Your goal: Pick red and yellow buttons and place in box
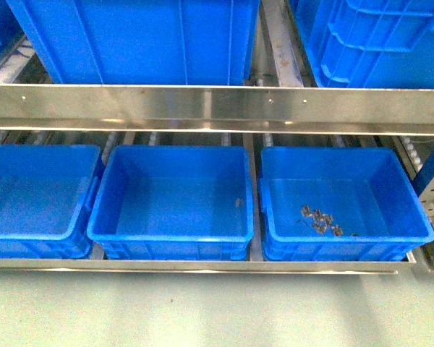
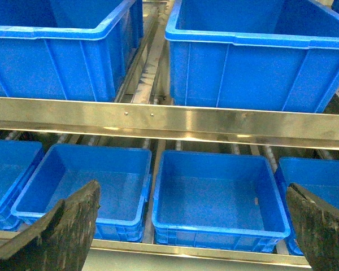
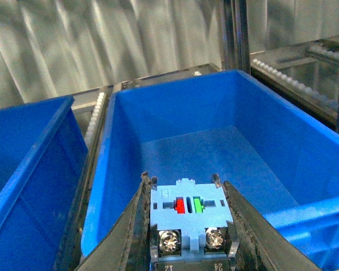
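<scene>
Our right gripper [image 3: 186, 226] clamps a contact block [image 3: 187, 217] (red and green buttons) above a blue bin [image 3: 214, 147]; left gripper [image 2: 192, 226] gapes empty

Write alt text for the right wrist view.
The right gripper holds a pale blue block with red and green inserts and two screws, above an open blue bin. Another blue bin sits beside it.

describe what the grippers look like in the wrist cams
Both grippers have dark, nearly black fingers. The left gripper shows two broad fingers with a rough, worn surface and angled tips. The right gripper has narrower fingers tapering toward the tips, edges scuffed grey. No cables or markings are visible.
</scene>
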`<act>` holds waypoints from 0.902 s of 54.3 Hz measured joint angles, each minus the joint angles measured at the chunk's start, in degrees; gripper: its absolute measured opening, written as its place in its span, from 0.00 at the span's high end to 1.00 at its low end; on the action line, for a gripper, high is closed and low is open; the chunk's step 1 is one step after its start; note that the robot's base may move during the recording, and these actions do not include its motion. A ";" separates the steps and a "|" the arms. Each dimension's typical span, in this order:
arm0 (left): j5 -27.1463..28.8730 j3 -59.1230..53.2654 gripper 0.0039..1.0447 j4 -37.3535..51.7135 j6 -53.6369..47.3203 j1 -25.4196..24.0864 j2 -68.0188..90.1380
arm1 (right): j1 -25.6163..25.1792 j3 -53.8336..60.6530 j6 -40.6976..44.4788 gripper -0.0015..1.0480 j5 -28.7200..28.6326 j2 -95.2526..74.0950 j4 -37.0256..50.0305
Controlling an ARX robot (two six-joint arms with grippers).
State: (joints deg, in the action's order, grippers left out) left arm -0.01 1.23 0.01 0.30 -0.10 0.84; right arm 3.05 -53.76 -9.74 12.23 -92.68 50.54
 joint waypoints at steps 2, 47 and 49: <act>0.00 0.00 0.08 0.00 0.00 0.00 0.00 | -0.42 -2.19 -0.11 0.75 -0.37 -1.81 -0.55; 0.00 0.00 0.08 0.00 0.00 0.00 0.00 | -7.10 -41.86 4.11 0.49 -7.17 -30.88 -14.25; 0.00 0.00 0.08 0.00 0.00 0.00 0.00 | -7.06 -42.14 4.48 0.44 -6.84 -30.84 -14.21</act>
State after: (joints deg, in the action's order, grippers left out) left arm -0.01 1.23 0.01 0.30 -0.10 0.84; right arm -4.01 -95.90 -5.26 5.39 -123.52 36.34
